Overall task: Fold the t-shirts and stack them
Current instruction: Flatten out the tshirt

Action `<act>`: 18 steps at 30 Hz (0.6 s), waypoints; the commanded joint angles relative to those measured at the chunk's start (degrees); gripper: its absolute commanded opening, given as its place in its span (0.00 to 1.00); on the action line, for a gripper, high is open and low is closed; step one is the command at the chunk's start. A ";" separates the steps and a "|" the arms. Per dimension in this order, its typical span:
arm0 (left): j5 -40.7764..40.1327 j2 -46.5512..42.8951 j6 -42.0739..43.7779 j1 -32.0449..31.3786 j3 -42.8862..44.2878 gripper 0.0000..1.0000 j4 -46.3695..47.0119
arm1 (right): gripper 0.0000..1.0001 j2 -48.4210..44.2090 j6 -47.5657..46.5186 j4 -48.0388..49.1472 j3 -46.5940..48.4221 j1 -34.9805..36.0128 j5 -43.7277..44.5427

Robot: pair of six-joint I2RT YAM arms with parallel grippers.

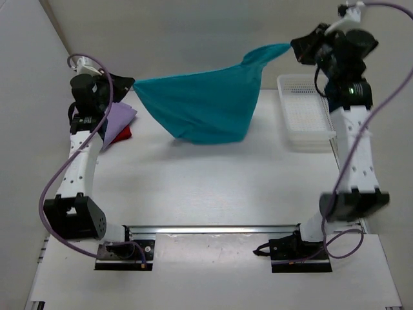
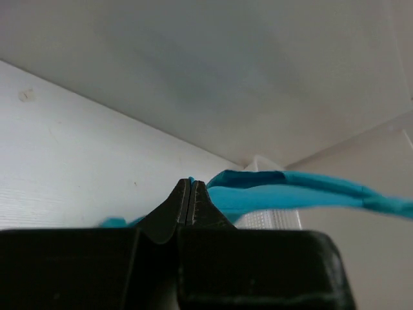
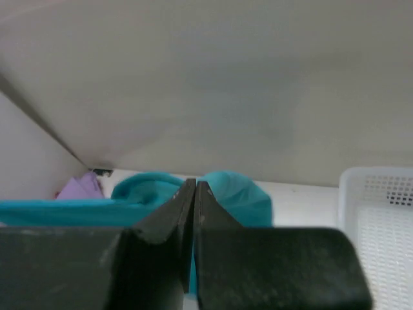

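The teal t-shirt (image 1: 203, 106) hangs stretched in the air between both grippers, its lower edge near the table. My left gripper (image 1: 124, 83) is shut on its left end; the cloth shows in the left wrist view (image 2: 290, 190) beside the closed gripper (image 2: 189, 184). My right gripper (image 1: 298, 46) is shut on its right end, raised higher; the cloth shows in the right wrist view (image 3: 235, 194) behind the closed gripper (image 3: 195, 186). The lavender t-shirt (image 1: 118, 121) lies at the far left over the dark red t-shirt (image 1: 124, 133), also visible from the right wrist (image 3: 80, 187).
A white mesh basket (image 1: 303, 116) stands at the table's right side, below the right arm; it shows in the right wrist view (image 3: 381, 219) and the left wrist view (image 2: 271, 218). White walls close in behind and at the left.
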 commanded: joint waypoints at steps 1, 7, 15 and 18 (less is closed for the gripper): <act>0.18 -7.36 1.12 0.04 -0.44 0.00 -1.88 | 0.00 -15.03 0.07 7.93 -22.81 1.74 2.20; -9.83 -18.16 8.68 -2.25 -22.20 0.00 -0.30 | 0.00 -37.88 6.98 14.98 -66.94 4.99 5.65; -21.18 -30.84 13.88 -8.84 -49.48 0.23 -7.24 | 0.02 -53.63 17.82 16.67 -103.75 13.00 5.83; -23.30 -32.60 11.25 -9.47 -52.66 0.38 -9.35 | 0.04 -61.79 20.45 10.97 -109.12 13.10 4.87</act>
